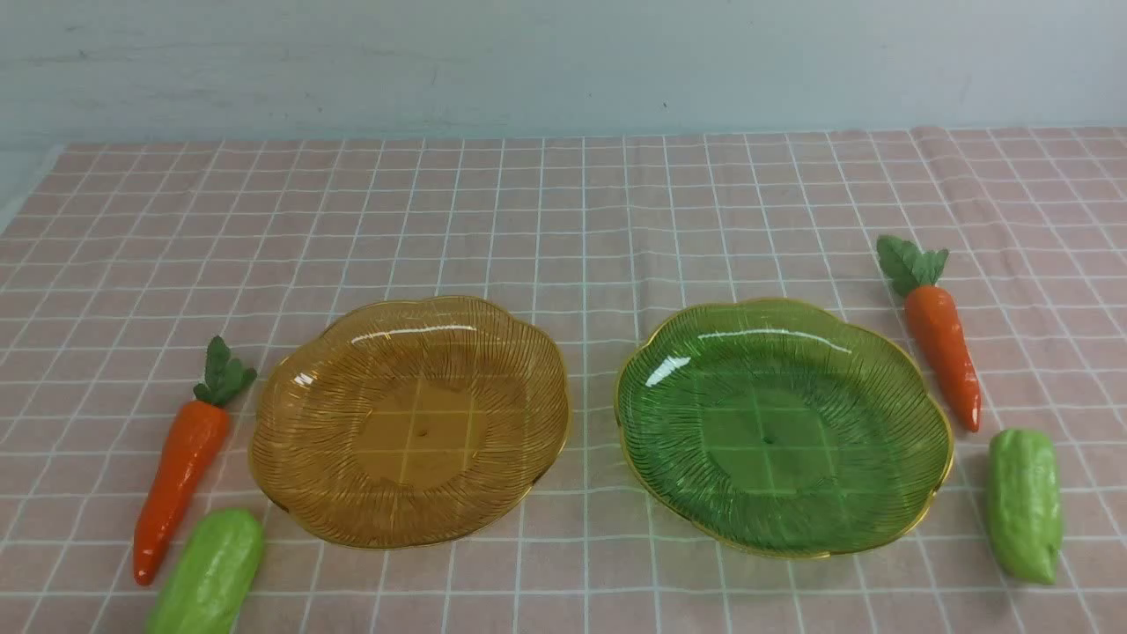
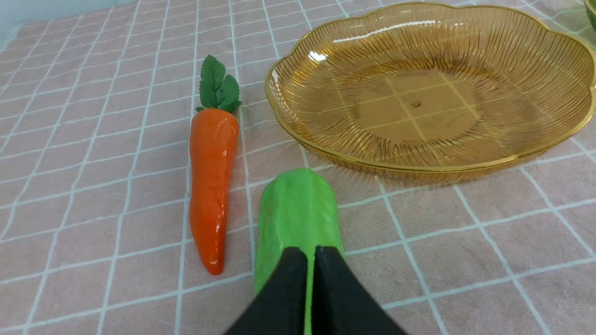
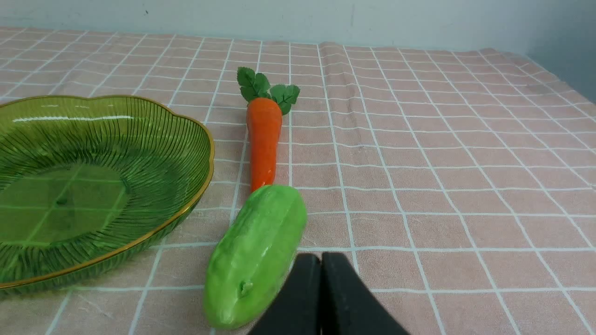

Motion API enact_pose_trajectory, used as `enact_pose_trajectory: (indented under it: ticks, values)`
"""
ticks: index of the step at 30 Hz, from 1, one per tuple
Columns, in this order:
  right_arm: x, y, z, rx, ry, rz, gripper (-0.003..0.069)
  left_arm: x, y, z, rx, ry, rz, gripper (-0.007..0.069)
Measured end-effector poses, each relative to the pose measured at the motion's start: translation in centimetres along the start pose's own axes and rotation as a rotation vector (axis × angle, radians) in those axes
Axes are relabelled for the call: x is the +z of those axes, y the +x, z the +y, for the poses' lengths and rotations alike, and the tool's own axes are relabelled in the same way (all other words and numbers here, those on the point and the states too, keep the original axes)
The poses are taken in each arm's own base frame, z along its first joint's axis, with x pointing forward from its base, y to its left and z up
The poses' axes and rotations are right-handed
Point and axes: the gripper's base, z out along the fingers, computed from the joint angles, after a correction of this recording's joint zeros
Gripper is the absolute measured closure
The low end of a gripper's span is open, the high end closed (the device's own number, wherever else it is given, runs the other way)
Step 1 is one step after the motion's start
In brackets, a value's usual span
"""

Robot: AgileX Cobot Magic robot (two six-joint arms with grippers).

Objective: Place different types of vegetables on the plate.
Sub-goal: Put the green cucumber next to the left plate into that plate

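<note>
both closed, empty: left tool by the left gourd, right tool by the right gourd.

No writing, label, brand, number or sign is readable on the glossy orange toy carrots, light-green ridged toy gourds, amber ribbed plastic plate, green ribbed plastic plate or pink checked cloth surface.

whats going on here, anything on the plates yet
Nothing is being handled yet. The amber plate and the green plate both hold nothing. The left carrot and left gourd lie on the cloth beside the amber one, the right carrot and right gourd beside the green one. The left gripper and right gripper are shut on nothing, each near its own side's gourd.
</note>
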Motion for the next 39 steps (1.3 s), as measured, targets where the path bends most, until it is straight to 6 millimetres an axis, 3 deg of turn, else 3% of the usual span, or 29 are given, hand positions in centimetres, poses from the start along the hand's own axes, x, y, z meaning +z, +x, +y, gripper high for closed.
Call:
enact_pose_trajectory:
  ticks: [16,22,28,34,39]
  values:
    - [0.0,0.0,0.0,0.0,0.0,0.0,0.0674,0.0,-0.3,0.0,0.012,-0.003,-0.036,0.0618]
    - [0.0,0.0,0.0,0.0,0.0,0.0,0.0674,-0.2,-2.1,-0.3,-0.397,0.081,-0.234,0.0618]
    - [0.0,0.0,0.0,0.0,0.0,0.0,0.0674,-0.6,-3.4,0.0,-0.697,0.133,-0.38,0.0618]
    - [0.0,-0.2,0.1,0.032,-0.01,-0.03,0.0674,-1.7,-5.1,1.3,-0.812,0.114,-0.646,0.0618]
    - [-0.1,-1.4,0.4,0.228,-0.059,-0.155,0.0674,-3.4,-7.7,1.6,-0.827,0.143,-0.749,0.0627]
